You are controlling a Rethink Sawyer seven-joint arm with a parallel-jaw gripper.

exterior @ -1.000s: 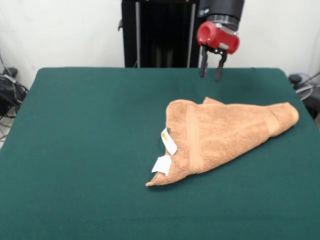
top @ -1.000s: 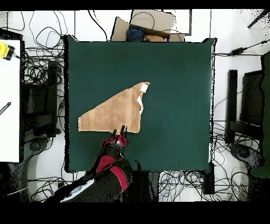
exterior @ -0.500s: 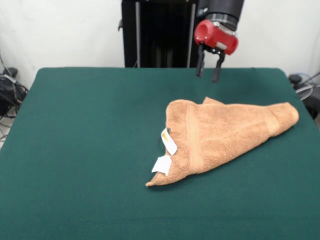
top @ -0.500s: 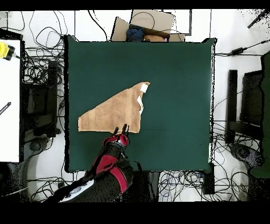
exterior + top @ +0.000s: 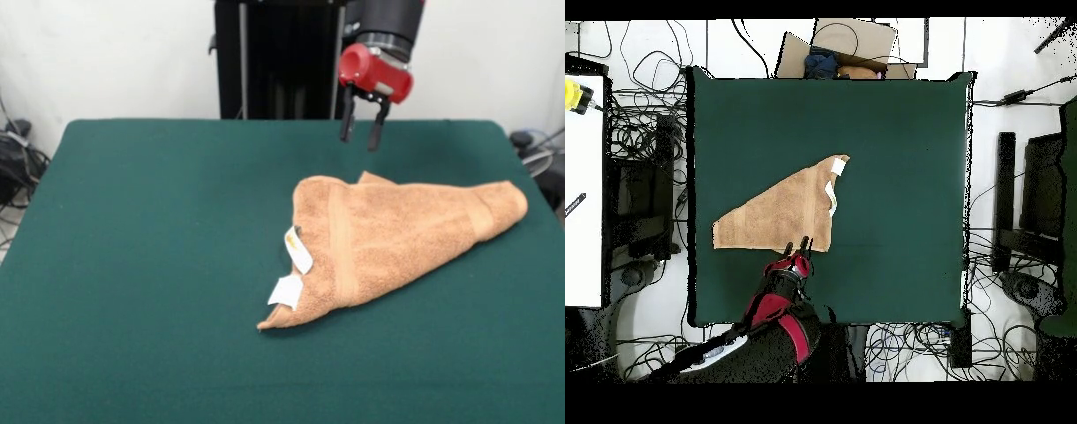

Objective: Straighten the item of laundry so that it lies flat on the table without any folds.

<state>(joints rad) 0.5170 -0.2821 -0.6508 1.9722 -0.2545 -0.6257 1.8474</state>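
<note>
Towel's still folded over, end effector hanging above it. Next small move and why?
Probably lower the open end effector onto the raised corner of the towel nearest it. The towel lies folded into a triangle on the table, and the end effector hangs above that edge, touching nothing.

No text, brand, number or sign can be read in either view. The only label-like items are two small white tags (image 5: 292, 270) at the left edge of the folded orange-tan towel (image 5: 397, 231), right of centre in the front view; one carries a faint yellowish mark, too small to make out. In the overhead view the tags (image 5: 835, 168) appear only as two white patches, one at the towel's upper right tip and one lower along its right edge.
</note>
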